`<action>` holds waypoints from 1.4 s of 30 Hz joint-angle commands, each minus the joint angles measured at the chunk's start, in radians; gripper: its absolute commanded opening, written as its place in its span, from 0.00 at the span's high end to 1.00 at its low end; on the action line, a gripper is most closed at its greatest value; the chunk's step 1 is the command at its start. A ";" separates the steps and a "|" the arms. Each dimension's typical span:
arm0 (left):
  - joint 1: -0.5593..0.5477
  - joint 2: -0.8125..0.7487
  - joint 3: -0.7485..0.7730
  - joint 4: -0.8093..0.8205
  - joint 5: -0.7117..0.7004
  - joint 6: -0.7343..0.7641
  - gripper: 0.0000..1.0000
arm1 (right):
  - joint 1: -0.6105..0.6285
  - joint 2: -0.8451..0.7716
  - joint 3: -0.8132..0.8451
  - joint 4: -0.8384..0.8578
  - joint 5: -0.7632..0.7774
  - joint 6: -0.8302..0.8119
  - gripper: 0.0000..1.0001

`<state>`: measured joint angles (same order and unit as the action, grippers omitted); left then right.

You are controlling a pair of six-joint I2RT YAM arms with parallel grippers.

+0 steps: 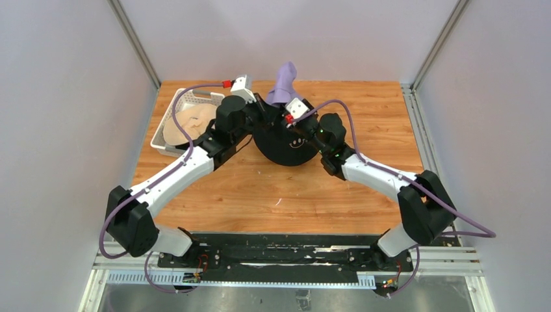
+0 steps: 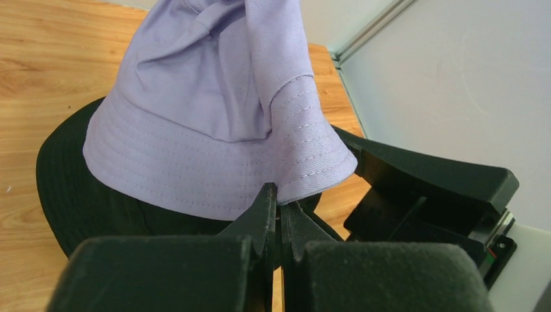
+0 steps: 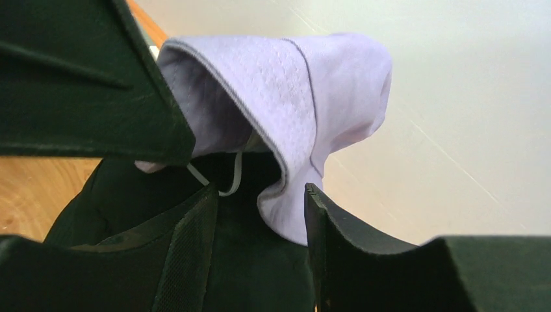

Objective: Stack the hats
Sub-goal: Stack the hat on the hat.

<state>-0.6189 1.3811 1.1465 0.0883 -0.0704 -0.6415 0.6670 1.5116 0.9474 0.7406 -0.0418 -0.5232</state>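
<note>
A lavender hat (image 1: 284, 83) is held up, crumpled, over a black hat (image 1: 286, 148) that lies flat on the table at centre back. My left gripper (image 1: 265, 108) is shut on the lavender hat's brim (image 2: 221, 162), the fingertips (image 2: 278, 195) pinching its edge. My right gripper (image 1: 286, 116) is open; a fold of the lavender brim (image 3: 292, 130) hangs between its fingers (image 3: 260, 195), close to the right one. The black hat fills the space below in both wrist views (image 2: 71, 188) (image 3: 253, 273). A beige hat (image 1: 188, 121) lies in the basket. No maroon or teal hat shows.
A white lattice basket (image 1: 170, 110) stands at the back left of the wooden table (image 1: 273, 195). Both arms meet over the black hat. Grey walls enclose the table on three sides. My right gripper's finger (image 2: 429, 172) shows in the left wrist view.
</note>
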 commanded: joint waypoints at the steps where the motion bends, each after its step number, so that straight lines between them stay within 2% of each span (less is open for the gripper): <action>1: -0.019 0.002 0.028 0.030 0.014 0.011 1.00 | -0.012 0.037 0.055 0.096 0.042 -0.039 0.49; 14: -0.022 -0.023 0.010 0.024 0.001 0.015 1.00 | -0.026 0.102 0.138 0.147 0.173 -0.127 0.52; 27: -0.022 -0.002 0.045 0.012 0.003 0.014 1.00 | -0.026 -0.038 0.046 0.090 0.135 -0.077 0.51; 39: -0.025 -0.019 0.027 0.011 0.032 0.018 1.00 | -0.028 0.069 0.144 0.047 0.112 -0.079 0.51; 42: -0.025 -0.025 0.024 0.011 0.039 0.019 1.00 | -0.031 0.099 0.162 0.052 0.122 -0.078 0.56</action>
<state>-0.6312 1.3811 1.1622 0.0788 -0.0601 -0.6346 0.6491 1.5787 1.0584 0.7815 0.0807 -0.6174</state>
